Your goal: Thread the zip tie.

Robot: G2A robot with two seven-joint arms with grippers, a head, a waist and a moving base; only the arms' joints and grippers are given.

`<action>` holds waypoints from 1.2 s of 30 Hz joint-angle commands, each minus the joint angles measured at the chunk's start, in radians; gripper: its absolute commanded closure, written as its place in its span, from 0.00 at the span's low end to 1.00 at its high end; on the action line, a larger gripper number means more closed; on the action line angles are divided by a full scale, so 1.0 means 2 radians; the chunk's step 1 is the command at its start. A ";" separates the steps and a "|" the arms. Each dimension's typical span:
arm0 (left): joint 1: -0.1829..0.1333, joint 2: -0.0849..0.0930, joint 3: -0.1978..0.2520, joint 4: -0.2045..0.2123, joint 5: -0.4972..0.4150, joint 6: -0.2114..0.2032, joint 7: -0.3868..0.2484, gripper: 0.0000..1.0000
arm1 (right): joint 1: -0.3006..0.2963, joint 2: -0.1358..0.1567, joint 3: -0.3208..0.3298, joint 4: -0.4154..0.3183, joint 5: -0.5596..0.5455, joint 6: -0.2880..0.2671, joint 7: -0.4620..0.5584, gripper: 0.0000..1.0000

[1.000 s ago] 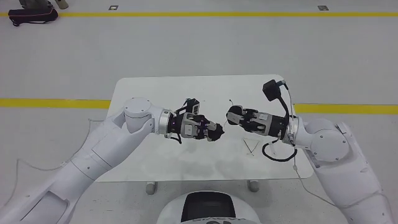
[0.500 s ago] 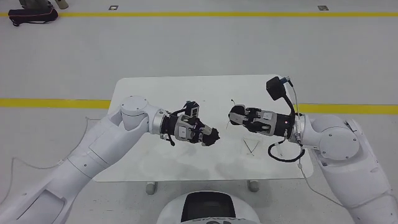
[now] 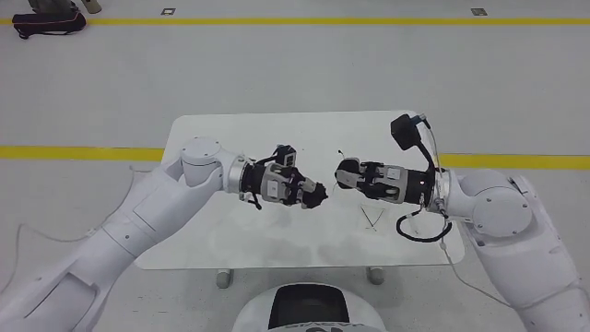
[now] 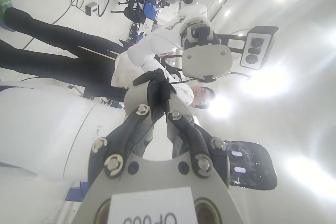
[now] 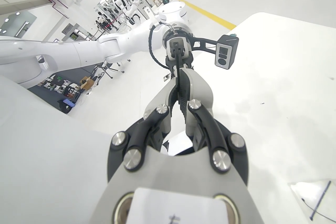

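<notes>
Right pincer (image 5: 181, 78) clamped on the black zip tie (image 5: 179, 62), long axis across its fingers, free end sticking out sideways past the left pincer (image 4: 158, 93) just beyond, fingers together, contents hidden; tie's tip lost against it.

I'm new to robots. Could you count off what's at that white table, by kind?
End effectors: 2, left end effector, right end effector
Black zip ties: 2, held zip tie, bagged zip tie
Clear bag: 1
White table: 1
Total: 6
</notes>
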 commanded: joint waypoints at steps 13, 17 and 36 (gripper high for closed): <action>0.000 0.000 -0.001 -0.001 -0.003 0.000 0.003 1.00 | 0.000 0.001 -0.008 0.002 -0.010 0.000 -0.011 1.00; 0.000 0.000 -0.001 -0.001 -0.003 0.000 0.003 1.00 | 0.001 0.002 -0.010 0.003 -0.010 0.000 -0.011 1.00; 0.000 0.000 -0.001 -0.001 -0.003 0.000 0.003 1.00 | 0.006 0.004 -0.018 0.007 -0.013 0.000 -0.019 1.00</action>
